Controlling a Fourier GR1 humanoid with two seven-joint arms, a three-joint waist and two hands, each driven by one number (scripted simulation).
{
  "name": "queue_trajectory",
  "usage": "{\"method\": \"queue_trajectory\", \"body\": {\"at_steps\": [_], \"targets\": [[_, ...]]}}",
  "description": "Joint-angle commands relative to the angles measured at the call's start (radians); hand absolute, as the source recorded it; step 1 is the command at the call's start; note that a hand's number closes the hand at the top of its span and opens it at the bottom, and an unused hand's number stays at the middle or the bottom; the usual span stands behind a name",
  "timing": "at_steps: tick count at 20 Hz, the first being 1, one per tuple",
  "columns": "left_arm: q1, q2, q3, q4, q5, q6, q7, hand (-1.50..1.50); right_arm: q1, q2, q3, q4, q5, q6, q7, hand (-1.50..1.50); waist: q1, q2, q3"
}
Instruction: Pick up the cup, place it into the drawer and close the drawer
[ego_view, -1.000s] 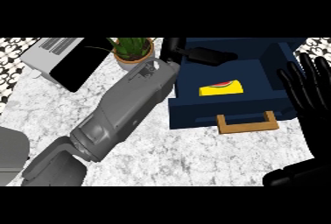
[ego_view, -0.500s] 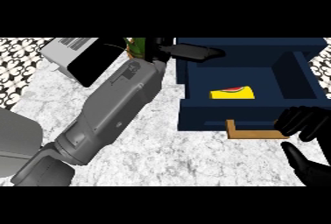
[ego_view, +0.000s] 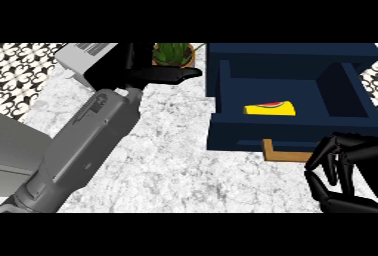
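Clearly, the yellow cup (ego_view: 270, 108) lay inside the open navy drawer (ego_view: 244, 135) at two o'clock. At four o'clock, the right hand (ego_view: 341, 172), fingers curled and empty, hung beside the wooden handle (ego_view: 284, 153). At eleven o'clock, the left hand (ego_view: 164, 74) stretched flat over the marble counter (ego_view: 184, 170) near a potted plant (ego_view: 174, 52).

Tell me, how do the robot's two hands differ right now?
The left hand is stretched far out over the counter beside the potted plant, its fingers straight; the right hand sits close in, by the drawer's wooden handle, its fingers curled. The left forearm shows in full length; of the right, only the hand shows. Both hands are black, and I can see neither holding anything.
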Motion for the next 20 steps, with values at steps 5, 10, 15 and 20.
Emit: {"method": "queue_trajectory", "body": {"at_steps": [5,10,15,20], "targets": [[0.328,0.16,0.04,-0.345,0.025,-0.034,0.064,-1.5,-0.063,-0.002,0.032,0.141,0.172,-0.024,-0.027,1.5,-0.004,0.006,0.0],[0.476,0.206,0.066,-0.42,0.038,-0.109,0.025,-1.5,-0.04,-0.068,0.133,0.142,0.38,0.004,-0.137,1.5,-0.006,0.007,0.0],[0.502,0.304,0.15,-0.432,0.078,-0.204,0.065,-1.5,-0.054,-0.115,0.235,0.276,0.642,-0.067,-0.269,1.5,-0.01,0.01,0.001],[0.65,0.319,0.188,-0.464,0.077,-0.294,0.024,-1.5,-0.175,-0.029,0.293,0.539,0.788,-0.202,-0.328,1.5,-0.007,0.013,0.001]]}}
